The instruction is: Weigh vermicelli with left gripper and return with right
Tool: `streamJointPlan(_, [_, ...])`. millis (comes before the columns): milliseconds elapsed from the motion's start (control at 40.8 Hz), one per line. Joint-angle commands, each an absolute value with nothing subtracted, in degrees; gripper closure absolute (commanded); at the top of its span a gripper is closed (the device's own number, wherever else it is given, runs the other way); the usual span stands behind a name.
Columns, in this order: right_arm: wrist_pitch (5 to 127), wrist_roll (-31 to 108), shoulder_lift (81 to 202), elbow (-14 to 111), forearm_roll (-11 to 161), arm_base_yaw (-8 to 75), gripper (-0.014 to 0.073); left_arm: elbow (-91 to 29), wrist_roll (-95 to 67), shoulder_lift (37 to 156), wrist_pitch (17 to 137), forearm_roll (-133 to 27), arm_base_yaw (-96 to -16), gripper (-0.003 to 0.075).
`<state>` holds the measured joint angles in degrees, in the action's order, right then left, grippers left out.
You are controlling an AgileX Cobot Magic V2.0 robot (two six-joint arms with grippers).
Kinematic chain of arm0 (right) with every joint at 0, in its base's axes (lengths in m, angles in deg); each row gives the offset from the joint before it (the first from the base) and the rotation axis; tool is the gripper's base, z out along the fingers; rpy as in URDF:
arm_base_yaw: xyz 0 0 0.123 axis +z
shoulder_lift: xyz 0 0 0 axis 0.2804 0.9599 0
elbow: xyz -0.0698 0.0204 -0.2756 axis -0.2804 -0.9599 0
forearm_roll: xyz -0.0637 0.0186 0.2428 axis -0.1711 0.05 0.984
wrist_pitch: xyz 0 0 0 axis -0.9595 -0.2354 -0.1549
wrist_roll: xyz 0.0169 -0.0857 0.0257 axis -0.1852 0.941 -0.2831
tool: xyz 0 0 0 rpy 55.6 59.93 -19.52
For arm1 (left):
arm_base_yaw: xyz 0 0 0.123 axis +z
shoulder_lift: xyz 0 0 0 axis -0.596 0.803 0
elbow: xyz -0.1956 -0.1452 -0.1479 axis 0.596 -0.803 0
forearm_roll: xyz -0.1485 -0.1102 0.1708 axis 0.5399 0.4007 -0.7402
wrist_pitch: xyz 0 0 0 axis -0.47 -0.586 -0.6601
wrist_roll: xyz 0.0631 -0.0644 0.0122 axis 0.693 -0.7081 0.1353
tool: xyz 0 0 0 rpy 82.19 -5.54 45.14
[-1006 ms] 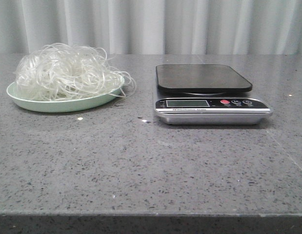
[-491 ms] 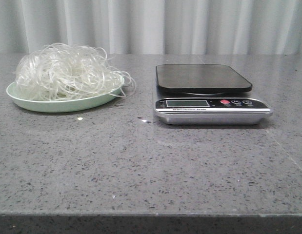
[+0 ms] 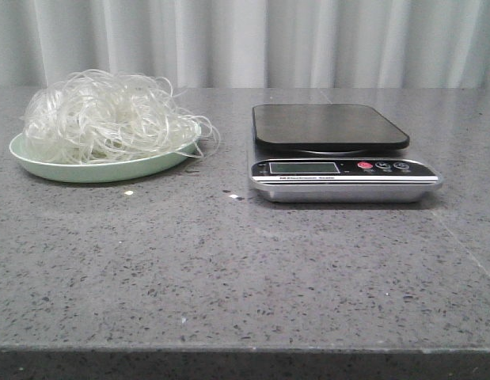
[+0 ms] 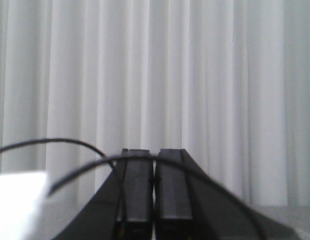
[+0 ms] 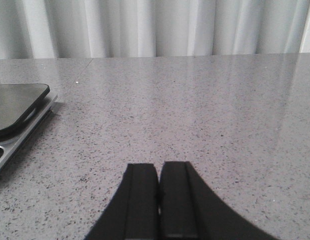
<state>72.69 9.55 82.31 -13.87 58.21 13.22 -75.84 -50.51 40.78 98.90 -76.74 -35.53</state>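
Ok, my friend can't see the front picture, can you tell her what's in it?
A fluffy heap of whitish vermicelli sits on a pale green plate at the left of a grey speckled table. A kitchen scale stands to its right, nothing on it. White curtains hang behind.

Both grippers, left [image 4: 153,192] and right [image 5: 159,200], had flat matte-black fingers; thin dark cables [image 4: 69,145], blurred and perhaps two, arched past the left one.

We see the right end effector [image 5: 159,200] with its two dark fingers [image 5: 140,202] pressed together, nothing between them, above the grey speckled tabletop [image 5: 195,110]. A corner of the scale [image 5: 17,112] shows nearby, and pale curtains [image 5: 155,25] hang behind the tabletop.
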Motion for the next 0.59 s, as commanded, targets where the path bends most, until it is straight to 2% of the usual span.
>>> streamJointPlan(0, [77.6,9.7,81.5,-13.4,57.4,12.9,0.0442,-63.9,-50.8,45.8,96.6,-77.4,-35.5,0.0584])
streamJointPlan(147, [77.7,9.7,81.5,-13.4,57.4,12.9,0.0442,-45.6,-50.8,56.6,85.6,-77.4,-35.5,0.0582])
streamJointPlan(245, [77.3,9.7,81.5,-13.4,57.4,12.9,0.0442,-38.0,-50.8,64.1,81.5,-77.4,-35.5,0.0582])
streamJointPlan(442, [75.6,9.7,81.5,-13.4,57.4,12.9,0.0442,-30.4,-50.8,77.9,75.0,-76.9,-41.0,0.0575])
streamJointPlan(564, [75.6,9.7,81.5,-13.4,57.4,12.9,0.0442,-30.3,-50.8,83.8,74.4,-76.9,-46.4,0.0487])
